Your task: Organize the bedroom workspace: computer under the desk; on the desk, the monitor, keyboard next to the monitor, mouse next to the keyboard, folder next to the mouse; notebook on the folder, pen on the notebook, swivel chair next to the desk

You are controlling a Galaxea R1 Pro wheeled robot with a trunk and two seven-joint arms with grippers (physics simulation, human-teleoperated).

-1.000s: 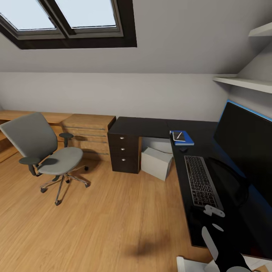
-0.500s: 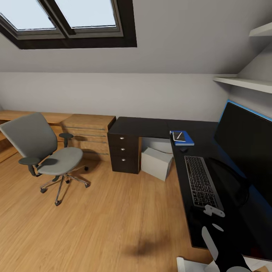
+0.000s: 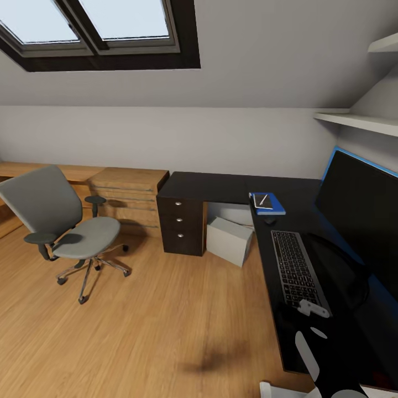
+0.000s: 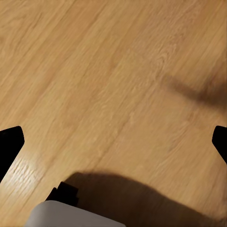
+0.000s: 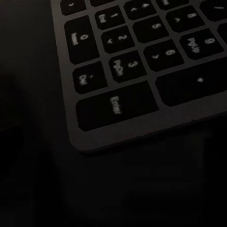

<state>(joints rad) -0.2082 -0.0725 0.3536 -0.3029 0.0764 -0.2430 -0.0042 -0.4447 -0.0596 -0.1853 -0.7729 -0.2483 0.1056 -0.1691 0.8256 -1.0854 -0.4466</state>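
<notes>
The grey swivel chair [image 3: 66, 232] stands on the wood floor at the left, well apart from the black desk [image 3: 221, 187]. Under the desk, beside its drawer unit [image 3: 179, 224], sits the light-grey computer [image 3: 228, 239]. On the desk's right wing the monitor [image 3: 359, 215] stands behind the keyboard [image 3: 296, 268]. Beyond the keyboard lies the mouse [image 3: 269, 220], then the blue folder [image 3: 275, 209] with the notebook [image 3: 263, 202] and pen [image 3: 263, 198] stacked on it. My right gripper [image 3: 312, 309] hovers over the keyboard's [image 5: 142, 52] near end. My left gripper [image 4: 113, 142] is open above bare floor.
A light-wood drawer chest [image 3: 130, 193] and a low wooden bench line the back wall behind the chair. White shelves [image 3: 359, 121] hang over the desk at the right, and a blue panel [image 3: 330, 160] edges the monitor. Open floor [image 3: 166, 320] lies between chair and desk.
The whole picture has spread out very slightly. The chair, the desk things and both arms keep their places.
</notes>
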